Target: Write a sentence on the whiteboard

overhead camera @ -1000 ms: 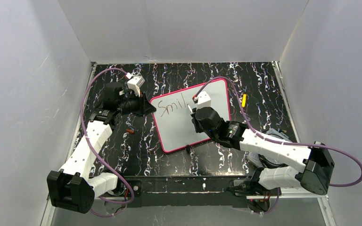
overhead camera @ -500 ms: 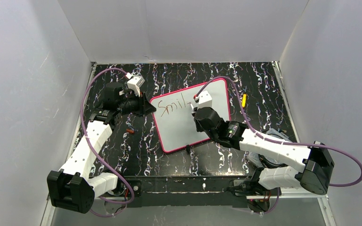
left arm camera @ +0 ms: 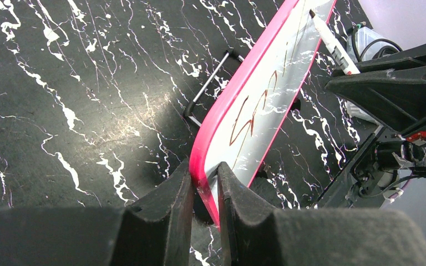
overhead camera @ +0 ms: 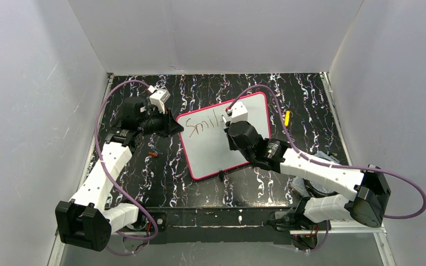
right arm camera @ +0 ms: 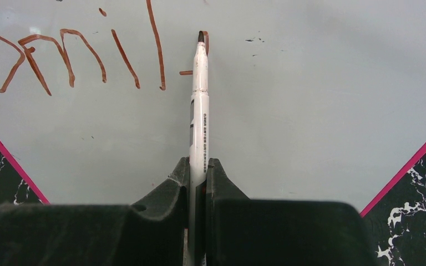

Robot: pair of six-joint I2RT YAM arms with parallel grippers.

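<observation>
A: From above, where is the board?

B: The whiteboard (overhead camera: 213, 158) lies mid-table and askew, with its long side running roughly from 9 to 3 o'clock. The left gripper (overhead camera: 176, 128) pinches the frame at the board's 9 o'clock edge. The right gripper (overhead camera: 226, 123) hangs over the upper half beside the sentence (overhead camera: 202, 126), which so far reads "Smil".

A: And the room?

B: The table (overhead camera: 161, 166) is black with white marbling, and plain white walls (overhead camera: 211, 33) close three sides. A yellow thing (overhead camera: 287, 117) lies at the board's 3 o'clock, apart from it.

A: What about the left wrist view?

B: The fingers are narrowed onto the pink rim, one on each side, and that edge looks lifted off the table. A wire foot (left arm camera: 211, 83) shows beyond it, toward 12 o'clock. I judge the board light and stiff, with a glossy face that is probably slippery. The frame is the place to hold it, as here.

A: And the right wrist?

B: The jaws are clamped on a white marker (right arm camera: 199, 111) that points to 12 o'clock. Its tip is at the board, just right of the "l", by a short new stroke. I think pressing hard could shove the board out of the left pinch.
</observation>
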